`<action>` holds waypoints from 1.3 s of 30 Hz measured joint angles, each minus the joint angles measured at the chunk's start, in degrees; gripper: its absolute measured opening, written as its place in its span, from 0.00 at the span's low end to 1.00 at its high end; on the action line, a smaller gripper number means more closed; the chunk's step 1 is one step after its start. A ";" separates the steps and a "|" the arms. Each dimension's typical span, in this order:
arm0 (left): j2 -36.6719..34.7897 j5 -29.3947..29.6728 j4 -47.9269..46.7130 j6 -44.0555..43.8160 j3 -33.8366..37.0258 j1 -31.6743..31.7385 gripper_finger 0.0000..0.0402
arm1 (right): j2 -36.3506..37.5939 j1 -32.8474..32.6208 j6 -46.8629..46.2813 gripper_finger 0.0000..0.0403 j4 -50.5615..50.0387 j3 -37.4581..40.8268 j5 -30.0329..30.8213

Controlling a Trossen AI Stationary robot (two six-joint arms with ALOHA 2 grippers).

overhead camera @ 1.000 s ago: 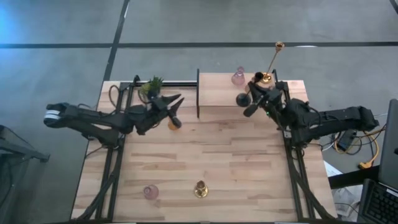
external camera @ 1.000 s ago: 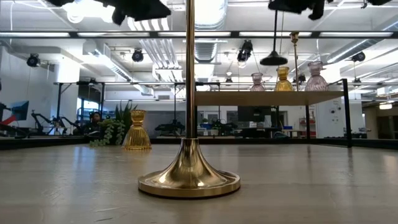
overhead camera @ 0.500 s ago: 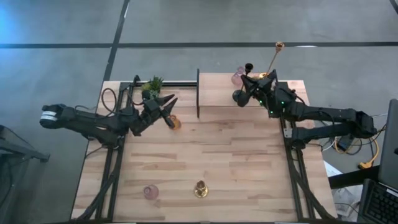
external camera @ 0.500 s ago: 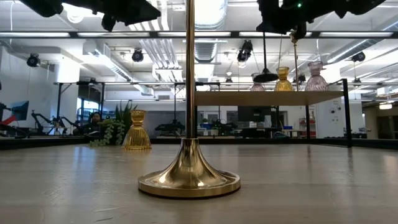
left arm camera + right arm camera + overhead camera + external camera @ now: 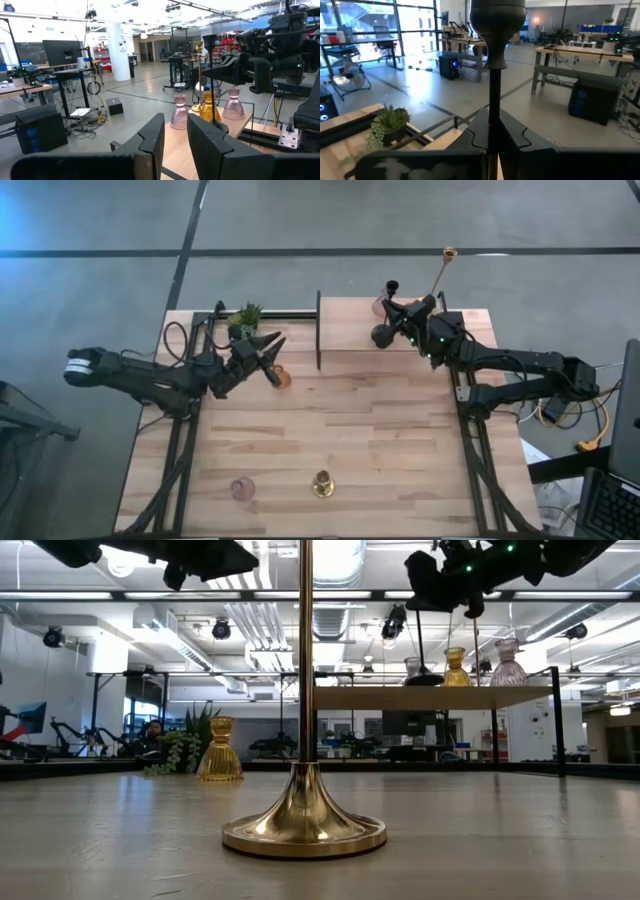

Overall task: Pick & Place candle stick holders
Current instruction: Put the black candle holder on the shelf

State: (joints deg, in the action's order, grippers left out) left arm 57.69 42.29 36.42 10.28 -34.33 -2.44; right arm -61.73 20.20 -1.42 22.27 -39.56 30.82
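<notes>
1. Two arms are seen at the back of the worktop point(image 5: 330, 430). The right gripper point(image 5: 400, 320), upper right of centre in the high view, is clamped on the stem of the black stemmed holder point(image 5: 384, 332); in the right wrist view the jaws are shut tight around the thin stem just below its cup.
2. Since a second ago the right arm has been swung across the raised shelf point(image 5: 345, 330) toward the dividing panel, and the black holder has been carried with it. In the low view its round foot point(image 5: 424, 681) has been brought down to shelf level, just left of the amber glass holder point(image 5: 456, 667) and the pink glass holder point(image 5: 508, 663).
3. Whether the foot is actually resting on the shelf cannot be told. Placement is judged close, with release not yet made.
4. The left gripper point(image 5: 270, 358), upper left of centre in the high view, has been moved slightly back toward the small green plant point(image 5: 245, 317) and is poised over the other amber holder point(image 5: 282, 377). Its jaws are narrowly parted and nothing is held between them.
5. Left on the worktop: a tall gold holder point(image 5: 322, 483) at lower centre and a pink glass one point(image 5: 242, 488) at lower left. A second gold holder point(image 5: 440, 275) stands at the shelf's rear.
6. Three holders are judged still unplaced.
</notes>
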 joint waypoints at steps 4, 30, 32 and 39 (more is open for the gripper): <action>0.00 0.00 -0.02 0.00 0.00 0.00 0.22 | 0.17 0.70 -0.13 0.02 2.01 1.57 0.23; 0.02 0.00 -0.06 0.02 0.00 0.00 0.22 | 1.92 0.82 -2.19 0.02 6.51 6.30 -0.96; 0.02 0.00 -0.06 0.02 0.00 0.00 0.22 | 2.55 0.81 -2.52 0.02 5.78 6.44 -1.04; 0.02 0.00 -0.04 0.02 0.00 0.00 0.22 | 4.40 0.67 -2.66 0.02 4.79 7.06 -1.36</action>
State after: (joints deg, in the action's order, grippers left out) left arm 57.71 42.28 36.38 10.31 -34.33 -2.44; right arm -57.34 20.86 -4.08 27.06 -32.49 29.46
